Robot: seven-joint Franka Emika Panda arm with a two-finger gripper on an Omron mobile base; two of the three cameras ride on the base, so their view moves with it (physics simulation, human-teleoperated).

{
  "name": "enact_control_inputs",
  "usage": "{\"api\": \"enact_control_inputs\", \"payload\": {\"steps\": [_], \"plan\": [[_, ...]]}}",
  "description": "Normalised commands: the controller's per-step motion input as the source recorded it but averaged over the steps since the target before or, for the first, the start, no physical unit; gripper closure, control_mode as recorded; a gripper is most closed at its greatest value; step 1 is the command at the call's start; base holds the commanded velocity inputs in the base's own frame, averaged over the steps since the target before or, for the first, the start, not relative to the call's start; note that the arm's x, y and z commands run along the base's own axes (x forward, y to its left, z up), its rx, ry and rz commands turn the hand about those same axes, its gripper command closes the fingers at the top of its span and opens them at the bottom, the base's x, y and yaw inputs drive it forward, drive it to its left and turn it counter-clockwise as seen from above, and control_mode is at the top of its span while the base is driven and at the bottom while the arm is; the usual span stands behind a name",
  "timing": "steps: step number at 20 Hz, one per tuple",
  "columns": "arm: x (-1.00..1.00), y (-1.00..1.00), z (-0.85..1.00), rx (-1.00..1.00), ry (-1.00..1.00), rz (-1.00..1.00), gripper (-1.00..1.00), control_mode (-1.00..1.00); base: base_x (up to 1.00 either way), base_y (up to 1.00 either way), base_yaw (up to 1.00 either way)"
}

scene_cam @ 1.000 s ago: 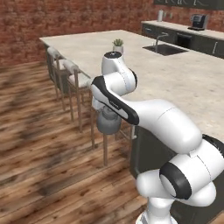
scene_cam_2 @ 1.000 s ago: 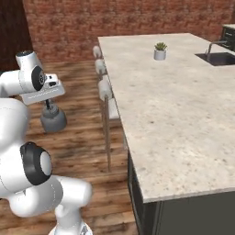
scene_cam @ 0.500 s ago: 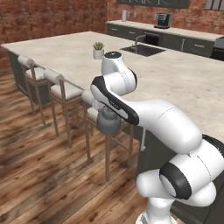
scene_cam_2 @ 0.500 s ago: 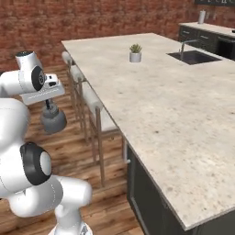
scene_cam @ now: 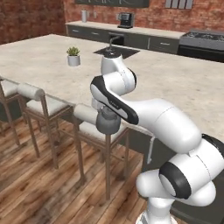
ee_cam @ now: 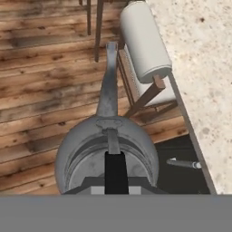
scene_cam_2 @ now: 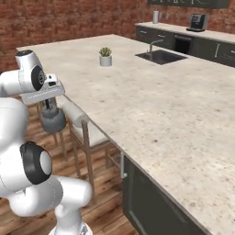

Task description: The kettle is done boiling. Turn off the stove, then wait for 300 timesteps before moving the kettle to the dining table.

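Three stools (scene_cam: pixel 41 103) lining up at our left, we are gripping the kettle (scene_cam: pixel 107 122) in our clenched gripper (scene_cam_2: pixel 48 106), hanging it over the wood floor (ee_cam: pixel 41 81), beside the dining table (scene_cam_2: pixel 151 105) at right.

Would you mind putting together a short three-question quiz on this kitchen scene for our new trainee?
1. True or false: the small dull-grey metal kettle already stands on the beige speckled stone dining table.
2. What hangs under the gripper?
A. a pan
B. the kettle
C. a cup
3. Fill in: the small potted plant stands on the ____.

Key
1. False: the kettle hangs off the table's edge, beside a wooden stool with a pale cushion.
2. B: the gripper is shut on the thin grey handle of the kettle.
3. Dining table, some way from the sink.
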Motion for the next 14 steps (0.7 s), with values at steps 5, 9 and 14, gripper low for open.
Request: {"api": "enact_control_inputs", "payload": {"steps": [5, 9, 14], "plan": [[0.00, 0.00, 0.00, 0.00, 0.00, 0.00, 1.00, 1.00, 0.28, 0.50, -0.42], [0.00, 0.00, 0.00, 0.00, 0.00, 0.00, 1.00, 1.00, 0.26, 0.46, -0.41], [0.00, 0.00, 0.00, 0.00, 0.00, 0.00, 1.00, 1.00, 0.26, 0.45, -0.40]]}}
